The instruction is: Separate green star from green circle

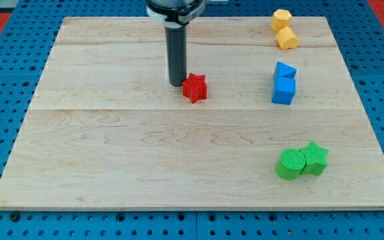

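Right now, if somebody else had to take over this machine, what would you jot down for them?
My tip: down on the board near the view's top centre, right beside the red star on its left; contact is too close to call.
Job's things: green circle and green star sit at the view's bottom right, pressed side by side, star on the right.
Done: nothing yet; the pair is still together.
Left: bring my tip across to the pair and push the star away from the circle.
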`<state>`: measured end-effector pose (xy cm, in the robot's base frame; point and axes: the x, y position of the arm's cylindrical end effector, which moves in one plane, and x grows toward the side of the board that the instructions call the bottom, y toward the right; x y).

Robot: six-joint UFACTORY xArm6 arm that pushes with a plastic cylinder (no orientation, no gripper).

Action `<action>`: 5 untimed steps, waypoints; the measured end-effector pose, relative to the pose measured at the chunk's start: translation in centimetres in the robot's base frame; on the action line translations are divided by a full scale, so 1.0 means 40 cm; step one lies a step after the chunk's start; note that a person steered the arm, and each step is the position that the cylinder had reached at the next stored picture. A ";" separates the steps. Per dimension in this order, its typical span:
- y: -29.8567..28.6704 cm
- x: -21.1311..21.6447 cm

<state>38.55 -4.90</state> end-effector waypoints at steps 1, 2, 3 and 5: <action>0.007 0.208; 0.329 0.311; 0.631 0.323; 0.852 0.438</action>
<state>56.05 29.18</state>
